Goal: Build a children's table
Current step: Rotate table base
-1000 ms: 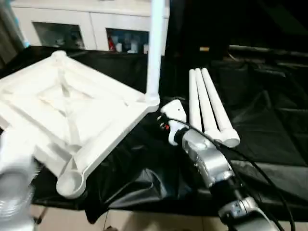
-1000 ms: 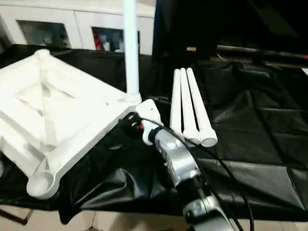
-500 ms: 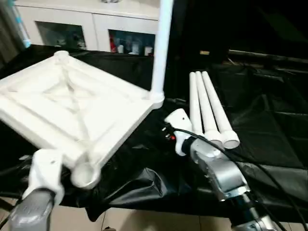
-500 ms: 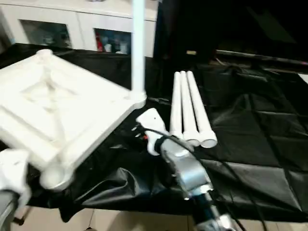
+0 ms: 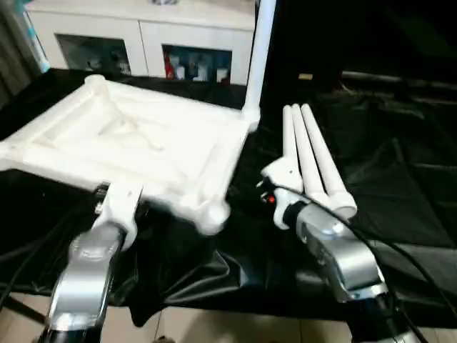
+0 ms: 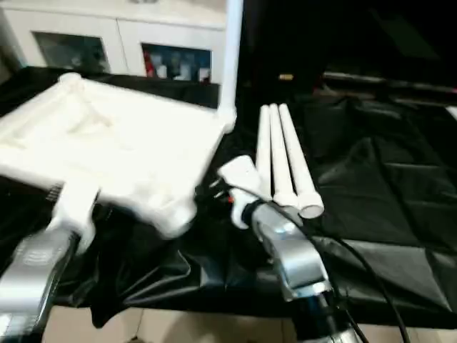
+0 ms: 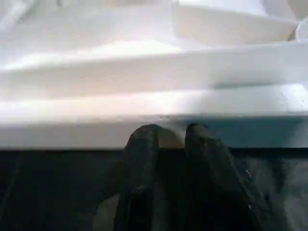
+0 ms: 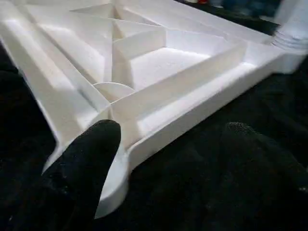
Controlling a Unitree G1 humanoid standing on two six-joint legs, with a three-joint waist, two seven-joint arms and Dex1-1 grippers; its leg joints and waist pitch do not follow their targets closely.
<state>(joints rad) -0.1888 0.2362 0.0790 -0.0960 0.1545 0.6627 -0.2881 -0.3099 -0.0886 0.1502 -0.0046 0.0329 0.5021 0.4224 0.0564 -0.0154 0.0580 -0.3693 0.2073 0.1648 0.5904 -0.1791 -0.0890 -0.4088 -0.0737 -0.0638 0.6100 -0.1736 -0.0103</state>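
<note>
Table top inverted on the black-draped worktop, one leg fitted upright at its far corner.
My left end effector pushes the near rim of the table top; my right end effector stands spread beside its near corner, three loose legs alongside.

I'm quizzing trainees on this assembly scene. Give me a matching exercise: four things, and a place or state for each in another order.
1. tabletop
2. fitted leg
3. loose legs
4. right gripper

A. lying side by side on the black cloth
B. underside up, near edge pushed by the left gripper
C. jaws wide open
D. standing upright in a corner socket

Pairs: 1-B, 2-D, 3-A, 4-C
</note>
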